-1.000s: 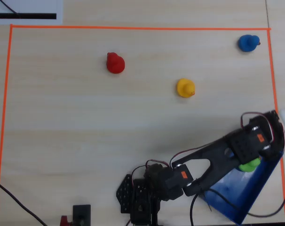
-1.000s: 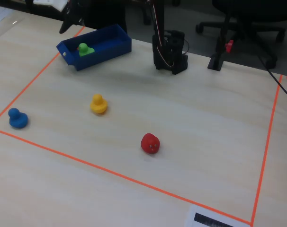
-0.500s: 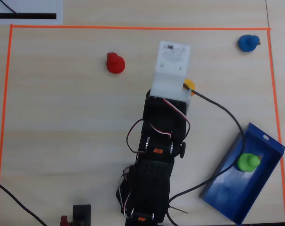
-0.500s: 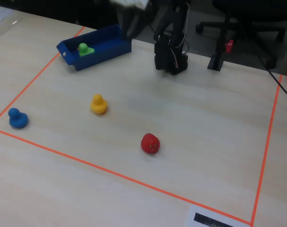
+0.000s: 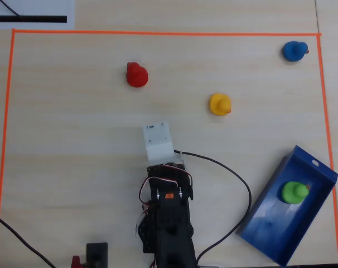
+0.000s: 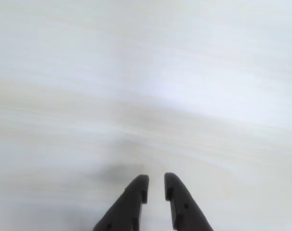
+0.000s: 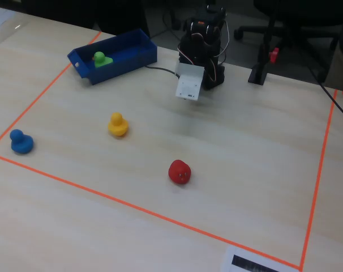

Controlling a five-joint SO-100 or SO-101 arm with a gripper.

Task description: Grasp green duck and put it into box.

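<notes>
The green duck [image 5: 295,192] is sitting upright inside the box [image 5: 269,248], over at the lower right of the overhead view, well apart from the arm. In the fixed view the same green duck [image 7: 99,58] is resting near the left end of the box [image 7: 134,55], whose long axis is running diagonally. The gripper [image 6: 155,185] is hanging over bare table [image 5: 74,167] near the arm's base, fingers nearly together with only a slim gap and nothing between them (the wrist view is showing blurred wood and no toy). The arm is folding in close above its base, white camera housing [image 5: 158,142] pointing forward. By my reading, the placing is done; no reach toward the duck looks needed.
</notes>
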